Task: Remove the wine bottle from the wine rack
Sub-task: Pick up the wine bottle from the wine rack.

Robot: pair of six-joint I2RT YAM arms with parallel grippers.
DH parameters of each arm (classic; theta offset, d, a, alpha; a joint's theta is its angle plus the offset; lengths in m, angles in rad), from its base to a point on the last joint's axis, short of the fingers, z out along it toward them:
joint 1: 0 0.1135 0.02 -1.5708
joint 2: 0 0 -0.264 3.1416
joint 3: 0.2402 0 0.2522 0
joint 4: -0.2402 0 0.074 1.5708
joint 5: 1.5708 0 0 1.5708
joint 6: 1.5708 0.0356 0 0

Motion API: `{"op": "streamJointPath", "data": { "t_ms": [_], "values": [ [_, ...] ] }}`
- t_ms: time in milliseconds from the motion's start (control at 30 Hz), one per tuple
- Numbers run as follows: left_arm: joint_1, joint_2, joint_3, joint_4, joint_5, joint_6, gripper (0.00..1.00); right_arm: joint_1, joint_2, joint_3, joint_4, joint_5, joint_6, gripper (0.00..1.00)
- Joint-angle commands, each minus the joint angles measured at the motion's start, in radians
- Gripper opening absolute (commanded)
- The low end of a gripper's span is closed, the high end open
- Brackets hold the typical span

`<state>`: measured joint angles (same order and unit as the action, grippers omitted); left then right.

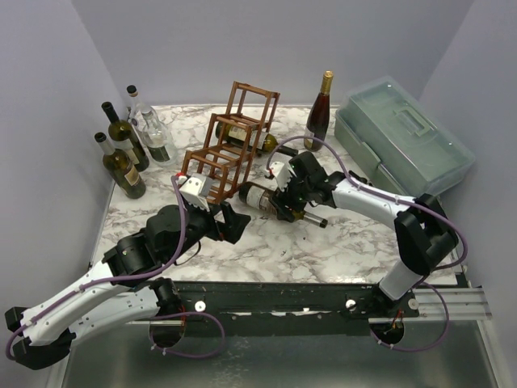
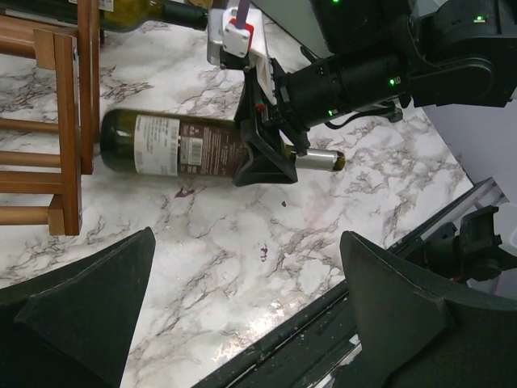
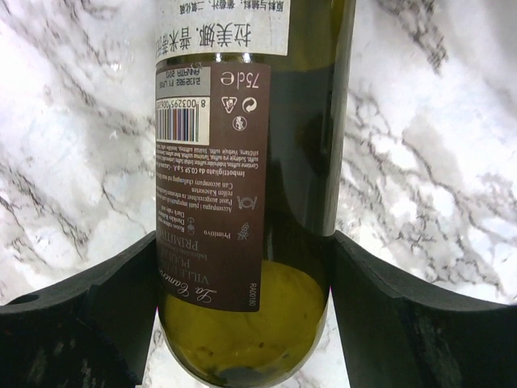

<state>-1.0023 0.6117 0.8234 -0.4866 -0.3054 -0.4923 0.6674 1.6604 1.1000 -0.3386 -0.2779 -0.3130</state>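
A dark green wine bottle (image 1: 260,196) with a brown label lies on its side low over the marble, its base by the foot of the reddish-brown wine rack (image 1: 230,137) and its neck pointing right. My right gripper (image 1: 283,198) is shut on its shoulder. In the right wrist view the bottle (image 3: 242,162) fills the gap between both black fingers (image 3: 105,311). The left wrist view shows the bottle (image 2: 170,145) just right of the rack (image 2: 69,121). My left gripper (image 1: 230,220) (image 2: 246,299) stands open and holds nothing, in front of the rack.
A second bottle (image 1: 250,139) lies in the rack. Four bottles (image 1: 125,166) stand at the back left. A red bottle (image 1: 321,113) stands upright to the right of the rack, next to a green toolbox (image 1: 404,133). The table's front rail (image 2: 307,323) shows in the left wrist view.
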Motion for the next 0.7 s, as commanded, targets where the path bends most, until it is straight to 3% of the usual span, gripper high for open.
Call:
{"op": "streamJointPath", "data": {
  "t_ms": [0,267,500,667],
  "values": [
    [0.006,-0.002,-0.015,0.027,0.015,0.018,0.99,-0.01,-0.074,-0.032,-0.017,-0.024,-0.024,0.33],
    [0.01,0.011,-0.043,0.098,0.106,0.077,0.99,-0.025,-0.132,-0.079,-0.041,-0.049,-0.07,0.33],
    [0.006,0.039,-0.125,0.223,0.344,0.27,0.99,-0.038,-0.157,-0.064,-0.157,-0.072,-0.151,0.33],
    [-0.075,0.063,-0.187,0.324,0.33,0.44,0.99,-0.05,-0.145,-0.008,-0.29,-0.102,-0.161,0.33]
  ]
}}
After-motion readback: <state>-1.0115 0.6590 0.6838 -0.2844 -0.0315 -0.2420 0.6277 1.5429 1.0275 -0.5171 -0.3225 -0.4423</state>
